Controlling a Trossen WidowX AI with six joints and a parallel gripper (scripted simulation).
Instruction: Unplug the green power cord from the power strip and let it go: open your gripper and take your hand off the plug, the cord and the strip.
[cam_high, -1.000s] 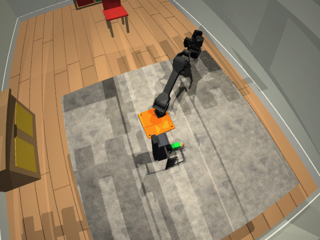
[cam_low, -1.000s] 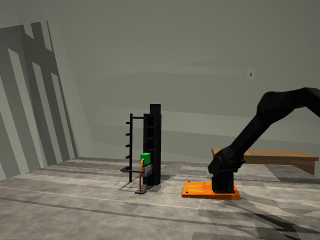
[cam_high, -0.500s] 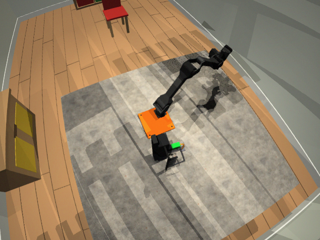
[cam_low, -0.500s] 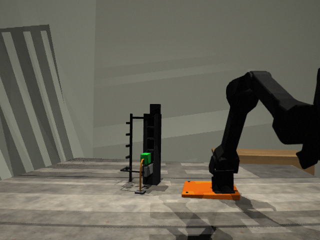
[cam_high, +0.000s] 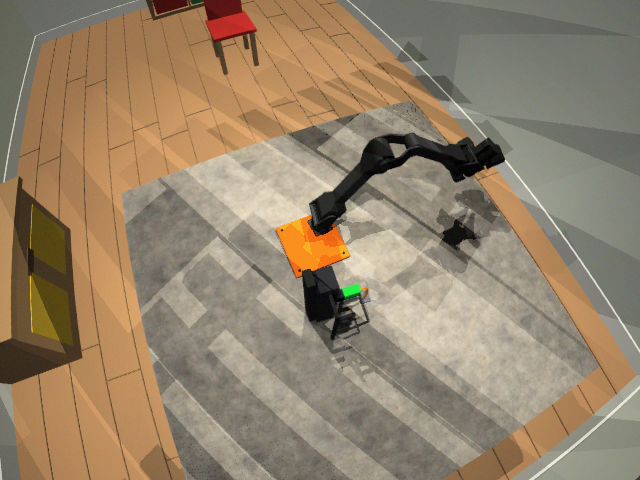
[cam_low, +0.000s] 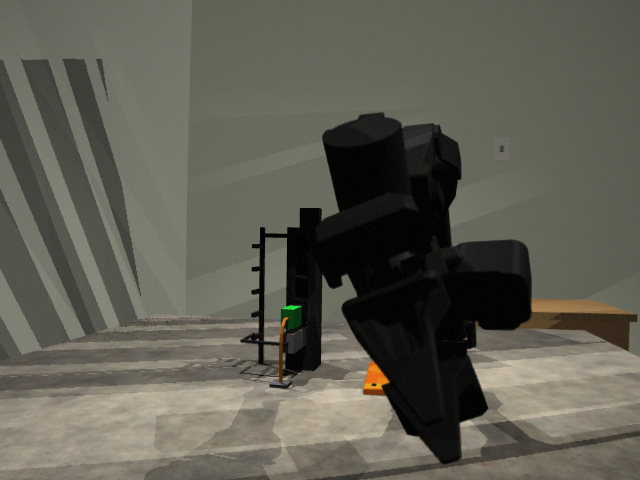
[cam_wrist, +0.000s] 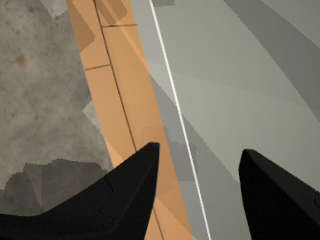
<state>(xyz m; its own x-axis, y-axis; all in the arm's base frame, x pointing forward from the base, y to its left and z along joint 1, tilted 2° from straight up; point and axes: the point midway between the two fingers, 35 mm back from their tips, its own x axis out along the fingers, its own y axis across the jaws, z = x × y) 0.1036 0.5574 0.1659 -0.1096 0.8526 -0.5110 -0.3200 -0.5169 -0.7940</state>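
While the arm stretches out from its orange base plate (cam_high: 312, 245) toward the far edge of the rug, the pincer (cam_high: 488, 153) hangs there partly closed, with nothing between its fingers. The green plug (cam_high: 351, 291) sits seated in the power strip (cam_low: 297, 341) on the black stand (cam_high: 319, 299), off another side of the base and well apart from the pincer. By my reading, the arm must swing round about a quarter turn to reach the plug.
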